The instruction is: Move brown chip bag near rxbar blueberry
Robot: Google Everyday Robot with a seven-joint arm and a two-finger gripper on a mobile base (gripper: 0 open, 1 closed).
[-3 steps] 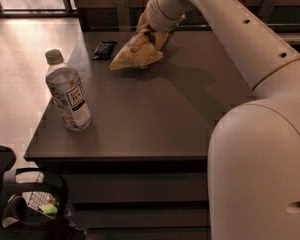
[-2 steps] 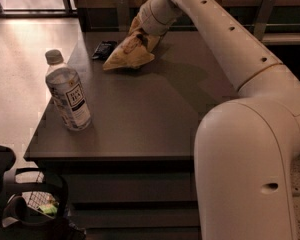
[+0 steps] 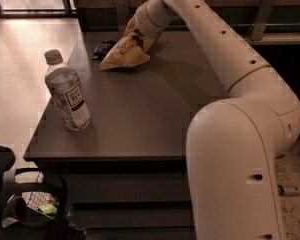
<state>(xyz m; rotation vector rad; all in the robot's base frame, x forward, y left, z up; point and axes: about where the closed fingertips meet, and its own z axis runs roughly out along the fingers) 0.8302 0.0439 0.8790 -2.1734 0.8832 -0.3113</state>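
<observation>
The brown chip bag [image 3: 123,52] lies on the dark table [image 3: 140,109] at the far left, its pale lower corner pointing left. The rxbar blueberry [image 3: 103,49], a small dark flat wrapper, lies just left of the bag, close to the table's left edge. My gripper [image 3: 138,30] is at the bag's upper right end, with the arm reaching in from the right. The gripper is opening at the bag's top, though the bag and wrist hide the fingertips.
A clear labelled water bottle [image 3: 67,92] with a white cap stands upright near the table's front left corner. The robot's white arm body [image 3: 240,159] fills the right foreground. A dark base with a basket [image 3: 30,209] sits at the lower left on the floor.
The gripper and the chip bag have moved left across the table's far side, so the bag is now right beside the rxbar blueberry.
</observation>
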